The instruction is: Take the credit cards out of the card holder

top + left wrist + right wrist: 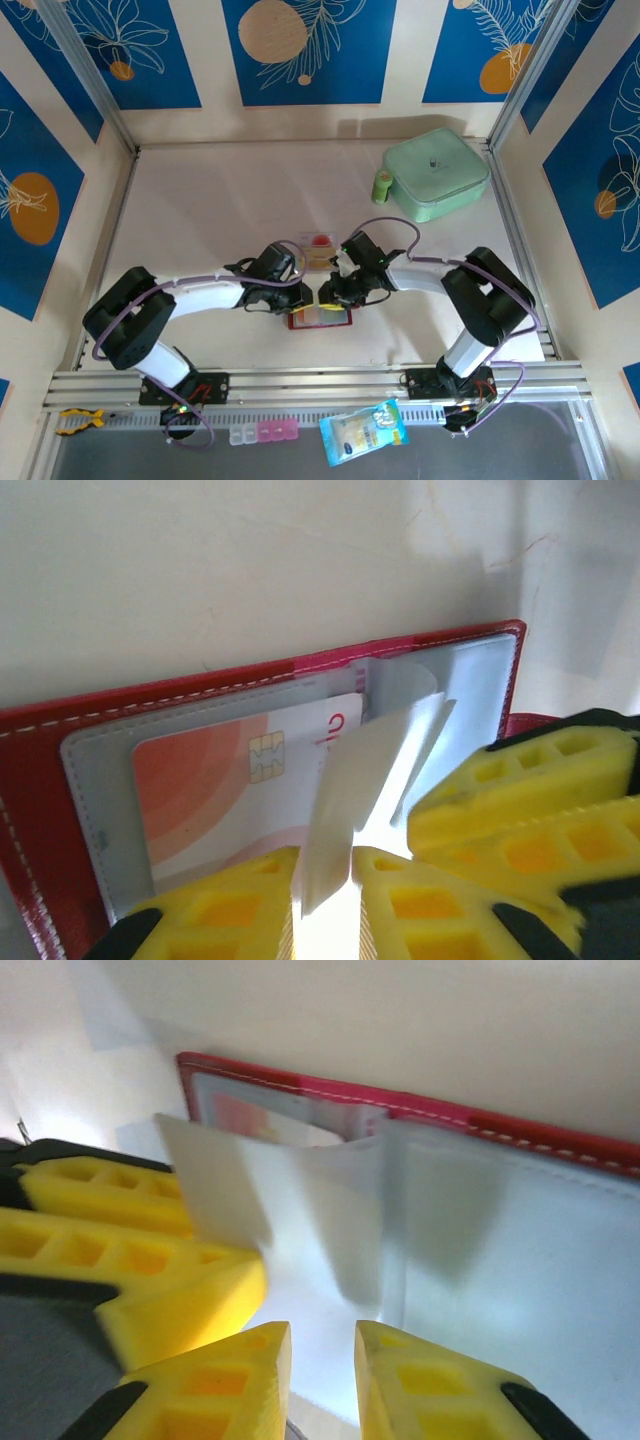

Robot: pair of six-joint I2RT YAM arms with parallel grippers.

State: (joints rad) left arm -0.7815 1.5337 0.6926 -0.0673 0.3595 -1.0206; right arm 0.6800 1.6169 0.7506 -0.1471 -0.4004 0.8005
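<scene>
card holder [320, 318] open on table [200, 210] | whitish card [230, 790] judged stiff, slick, inside clear pocket [105, 790], pinch at pocket mouth | left pincer [325, 890] parted around floppy pocket flap [375, 765] | right pincer [322, 1360] narrowly parted, seemingly empty

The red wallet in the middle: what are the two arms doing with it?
Both arms work on the open red card holder. The left gripper is part open, with a raised clear pocket flap between its fingers; a whitish card with pink marking lies in a pocket next to it. The right gripper is over the holder's clear pockets too; whether it grips anything is unclear.
</scene>
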